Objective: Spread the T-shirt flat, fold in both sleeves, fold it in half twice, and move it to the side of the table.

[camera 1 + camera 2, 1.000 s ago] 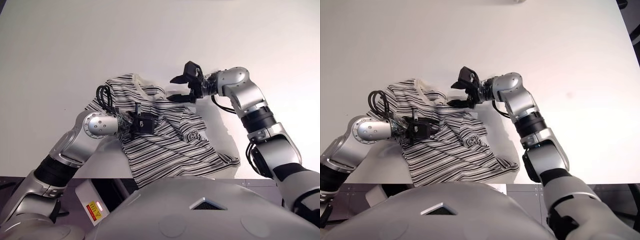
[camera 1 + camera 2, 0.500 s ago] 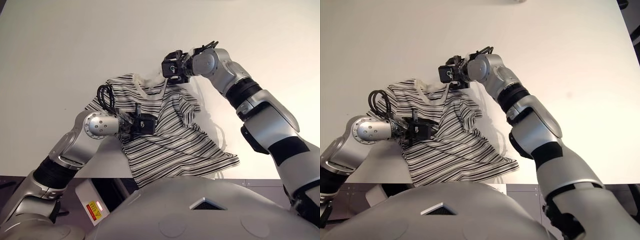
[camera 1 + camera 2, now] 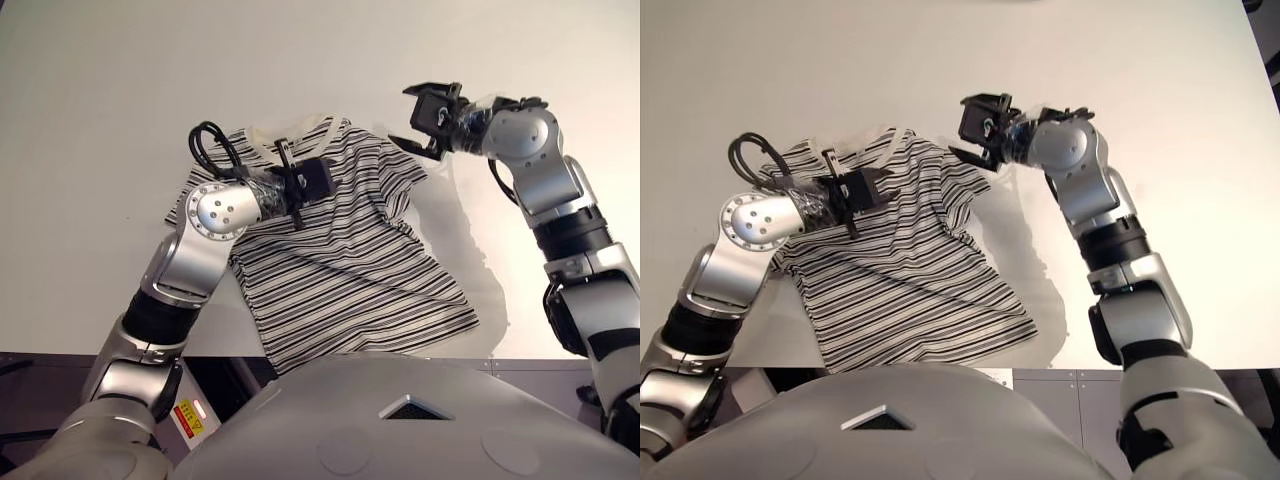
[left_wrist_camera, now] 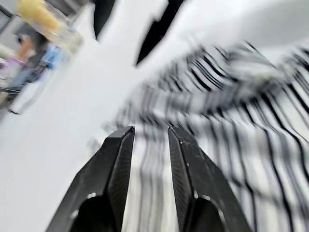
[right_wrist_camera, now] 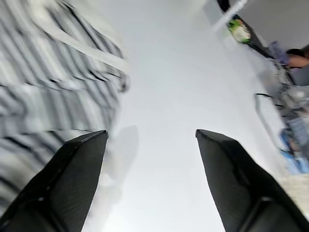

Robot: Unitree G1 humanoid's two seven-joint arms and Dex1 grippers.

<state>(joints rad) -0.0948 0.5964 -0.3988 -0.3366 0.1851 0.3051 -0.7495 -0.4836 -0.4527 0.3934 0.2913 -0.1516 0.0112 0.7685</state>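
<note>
Right hand [image 3: 400, 114]: wide open, empty, just beside striped T-shirt [image 3: 340, 270]. Left hand [image 4: 149, 129]: barely open above its chest. T-shirt lies lengthwise on bench [image 3: 120, 80], collar far, hem near.

Shirt [image 3: 340, 270]: 9 o'clock sleeve hidden beneath left arm [image 3: 190, 260]; stripes blurred in both wrist views, background clutter [image 5: 289, 121] indistinct

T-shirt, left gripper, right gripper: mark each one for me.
T-shirt [image 3: 345, 275], left eye view, middle of the striped body.
left gripper [image 4: 150, 131], left wrist view, midway between its fingertips.
right gripper [image 5: 151, 132], right wrist view, midway between its fingertips.
</note>
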